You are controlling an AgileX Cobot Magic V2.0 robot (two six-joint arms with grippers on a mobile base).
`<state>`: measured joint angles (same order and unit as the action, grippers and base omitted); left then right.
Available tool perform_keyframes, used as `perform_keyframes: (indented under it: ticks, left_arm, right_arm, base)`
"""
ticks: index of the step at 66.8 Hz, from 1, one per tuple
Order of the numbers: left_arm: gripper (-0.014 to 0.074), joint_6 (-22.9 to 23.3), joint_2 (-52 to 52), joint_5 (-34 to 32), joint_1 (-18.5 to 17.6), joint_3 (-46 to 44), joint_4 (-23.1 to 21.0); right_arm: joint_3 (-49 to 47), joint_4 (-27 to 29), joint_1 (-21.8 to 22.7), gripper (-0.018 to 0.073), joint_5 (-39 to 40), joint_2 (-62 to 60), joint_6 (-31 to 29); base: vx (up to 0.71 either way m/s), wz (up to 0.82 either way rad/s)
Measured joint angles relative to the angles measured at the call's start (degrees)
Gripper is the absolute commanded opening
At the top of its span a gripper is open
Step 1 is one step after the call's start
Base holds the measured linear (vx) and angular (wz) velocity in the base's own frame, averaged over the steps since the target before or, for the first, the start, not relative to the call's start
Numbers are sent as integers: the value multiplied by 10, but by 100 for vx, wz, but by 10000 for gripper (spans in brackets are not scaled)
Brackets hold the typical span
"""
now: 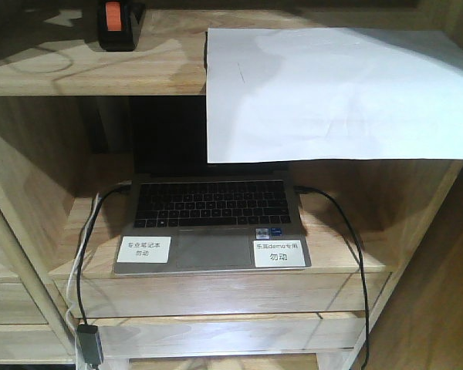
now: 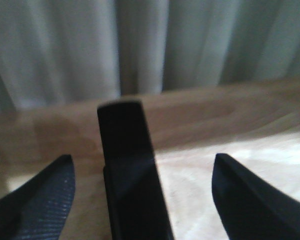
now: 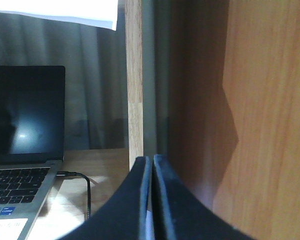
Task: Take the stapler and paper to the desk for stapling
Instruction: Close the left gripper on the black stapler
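Two sightings of the stapler [image 1: 117,23]: up and left of the laptop [image 1: 212,223] on the tabletop [image 1: 77,69], and between the wide-spread fingers [image 2: 40,200] of the left gripper [image 2: 142,160], touched by neither. Above the laptop, paper [image 1: 332,92] draped over the tabletop's front edge, covering part of the screen. Low and right of the laptop, right gripper [image 3: 152,165] pressed shut on nothing, beside a wooden upright [image 3: 135,75].
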<state>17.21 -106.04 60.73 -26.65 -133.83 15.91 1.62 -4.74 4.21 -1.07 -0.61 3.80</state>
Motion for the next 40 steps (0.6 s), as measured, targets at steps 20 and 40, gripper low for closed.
perform_keyframes:
  ticks: [20, 40]
  left_arm:
    - [534, 0, -29, 4, 12, 0, -6]
    - [440, -1, -45, 4, 35, 0, -44]
  right_arm:
    - [0, 0, 0, -9, 0, 0, 0]
    - [0, 0, 0, -9, 0, 0, 0]
  base:
    - [0, 0]
    - [0, 0]
